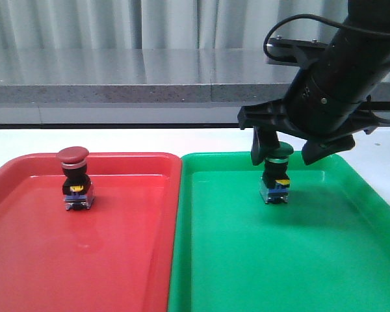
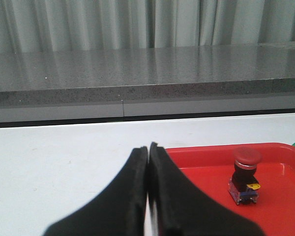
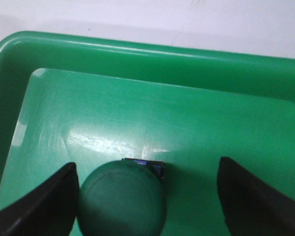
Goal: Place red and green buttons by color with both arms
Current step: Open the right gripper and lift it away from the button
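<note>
The red button (image 1: 76,177) stands upright in the red tray (image 1: 78,260), near its back left; it also shows in the left wrist view (image 2: 245,175). The green button (image 1: 277,171) stands upright in the green tray (image 1: 292,273) near its back. My right gripper (image 1: 291,155) is open just above it, one finger close beside the cap, the other well apart. In the right wrist view the green cap (image 3: 122,199) sits between the fingers (image 3: 44,201), next to one of them. My left gripper (image 2: 148,152) is shut and empty, off to the side of the red tray (image 2: 280,206).
The two trays lie side by side on a white table (image 1: 117,140). A grey stone ledge (image 1: 117,88) and curtains run along the back. The right arm (image 1: 351,71) hangs over the back right of the green tray.
</note>
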Robot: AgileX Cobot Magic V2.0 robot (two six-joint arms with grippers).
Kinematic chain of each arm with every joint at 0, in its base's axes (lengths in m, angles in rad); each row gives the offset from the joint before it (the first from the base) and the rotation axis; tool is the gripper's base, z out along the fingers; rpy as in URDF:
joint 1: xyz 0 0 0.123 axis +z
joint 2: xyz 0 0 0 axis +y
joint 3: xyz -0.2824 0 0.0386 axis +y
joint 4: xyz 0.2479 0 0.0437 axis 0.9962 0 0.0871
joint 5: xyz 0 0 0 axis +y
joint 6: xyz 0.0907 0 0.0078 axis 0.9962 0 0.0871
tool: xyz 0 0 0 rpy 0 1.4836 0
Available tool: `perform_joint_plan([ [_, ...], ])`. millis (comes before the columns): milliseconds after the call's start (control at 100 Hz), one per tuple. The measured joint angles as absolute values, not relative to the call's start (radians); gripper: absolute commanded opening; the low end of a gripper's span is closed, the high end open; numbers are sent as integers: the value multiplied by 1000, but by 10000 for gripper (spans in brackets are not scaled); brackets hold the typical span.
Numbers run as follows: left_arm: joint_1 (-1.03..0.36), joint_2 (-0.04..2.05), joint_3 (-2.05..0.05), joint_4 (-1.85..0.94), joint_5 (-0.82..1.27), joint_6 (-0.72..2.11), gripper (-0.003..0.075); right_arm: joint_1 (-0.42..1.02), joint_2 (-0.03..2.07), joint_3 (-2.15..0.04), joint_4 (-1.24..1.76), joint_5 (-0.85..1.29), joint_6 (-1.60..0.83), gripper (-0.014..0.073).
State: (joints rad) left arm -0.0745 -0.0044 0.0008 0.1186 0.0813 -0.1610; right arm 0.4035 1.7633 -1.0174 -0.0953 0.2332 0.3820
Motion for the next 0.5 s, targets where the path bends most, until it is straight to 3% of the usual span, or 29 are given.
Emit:
perform_joint_plan([
  [500, -74, -4, 1, 119, 81, -161, -19, 404, 1659, -1017, -95, 239, 382, 608],
])
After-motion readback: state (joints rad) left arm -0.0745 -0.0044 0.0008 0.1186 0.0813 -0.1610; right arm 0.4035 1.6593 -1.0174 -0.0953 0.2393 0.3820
